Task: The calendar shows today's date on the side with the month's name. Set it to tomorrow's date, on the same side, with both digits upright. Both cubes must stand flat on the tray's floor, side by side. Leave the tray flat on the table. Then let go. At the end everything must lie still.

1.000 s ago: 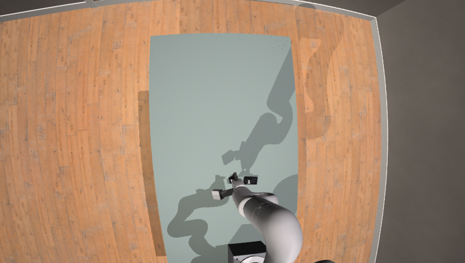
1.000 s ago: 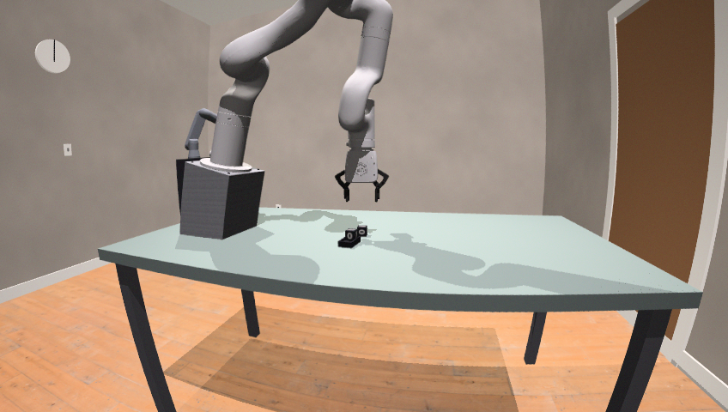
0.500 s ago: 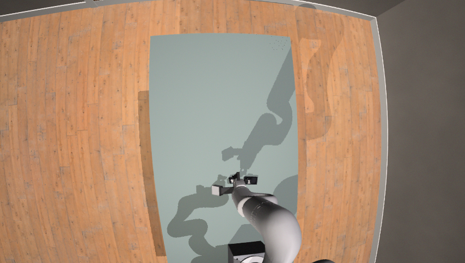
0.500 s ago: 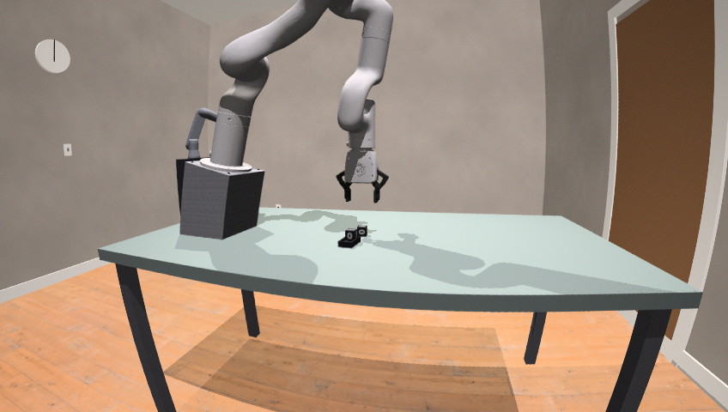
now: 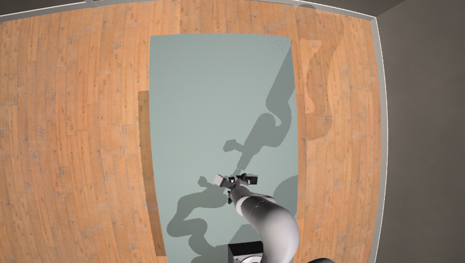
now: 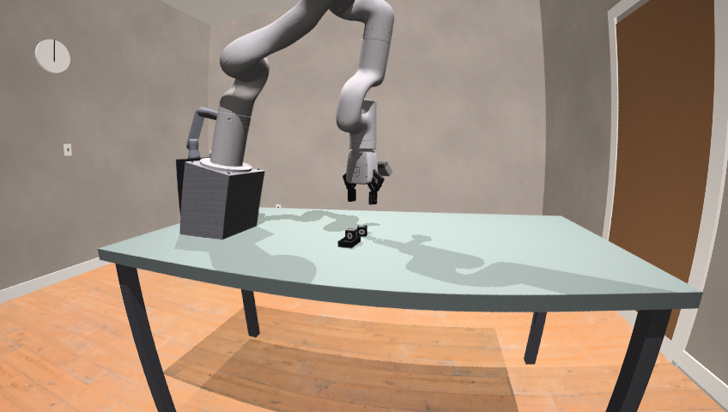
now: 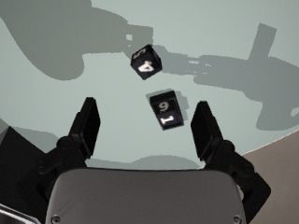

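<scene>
Open jaws, dark cube [image 7: 146,63] showing 4, another cube [image 7: 163,106] showing 9 or 6
</scene>
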Available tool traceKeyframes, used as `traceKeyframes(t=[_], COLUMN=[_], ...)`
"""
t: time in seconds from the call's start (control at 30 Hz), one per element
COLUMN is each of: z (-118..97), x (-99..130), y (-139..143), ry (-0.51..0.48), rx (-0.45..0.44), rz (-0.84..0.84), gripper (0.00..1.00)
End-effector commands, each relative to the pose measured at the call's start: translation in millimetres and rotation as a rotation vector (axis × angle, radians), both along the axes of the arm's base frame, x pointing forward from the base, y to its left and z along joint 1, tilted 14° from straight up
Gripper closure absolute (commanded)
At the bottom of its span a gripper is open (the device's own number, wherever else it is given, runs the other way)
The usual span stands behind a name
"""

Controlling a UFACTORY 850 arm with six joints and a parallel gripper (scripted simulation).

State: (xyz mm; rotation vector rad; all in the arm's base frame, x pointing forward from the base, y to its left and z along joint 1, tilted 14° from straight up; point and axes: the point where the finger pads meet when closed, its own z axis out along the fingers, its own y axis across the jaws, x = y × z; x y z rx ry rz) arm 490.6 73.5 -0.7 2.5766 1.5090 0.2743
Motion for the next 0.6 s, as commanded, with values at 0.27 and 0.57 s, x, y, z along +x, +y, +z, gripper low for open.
traceKeyframes(t=[0.27, 0.57], z=[-2.2, -4.1], x=[1.5, 2.1], y=[0.3, 0.4], ry=[-0.021, -0.026], rx=[0.121, 0.183], rz=[-0.393, -0.657], gripper=[0.00, 0.00])
